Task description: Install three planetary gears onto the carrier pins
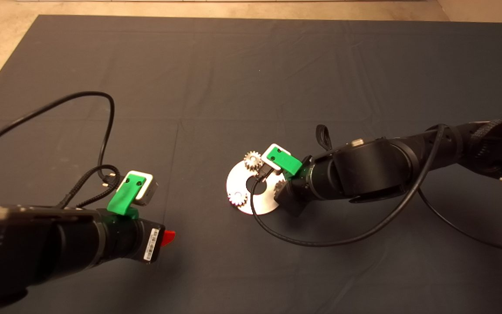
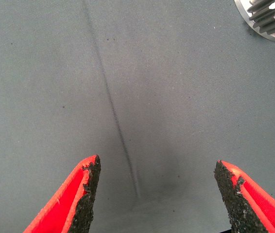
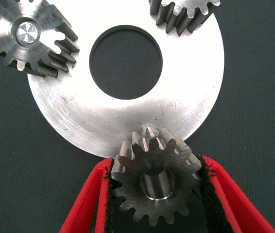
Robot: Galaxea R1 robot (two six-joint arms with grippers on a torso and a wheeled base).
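Observation:
The round silver plate [image 1: 251, 201] with a large centre hole lies mid-mat. Two planetary gears sit on its pins: one at the far rim [image 1: 253, 160], one at the near-left rim [image 1: 237, 198]. In the right wrist view [image 3: 128, 116] they show as one gear [image 3: 28, 36] with its pin end in its centre and one cut-off gear [image 3: 186, 12]. My right gripper [image 3: 155, 165] is shut on the third gear [image 3: 154, 187], held over the plate's right rim [image 1: 280, 186], with a stud tip [image 3: 149, 130] peeking past it. My left gripper [image 2: 159, 194] is open and empty.
The left arm rests at the lower left with one red finger [image 1: 169, 237] showing, left of the plate; its wrist view catches the plate's edge [image 2: 273, 34]. Black cables [image 1: 103, 144] loop over the mat beside both arms. A bare floor strip borders the mat's far edge.

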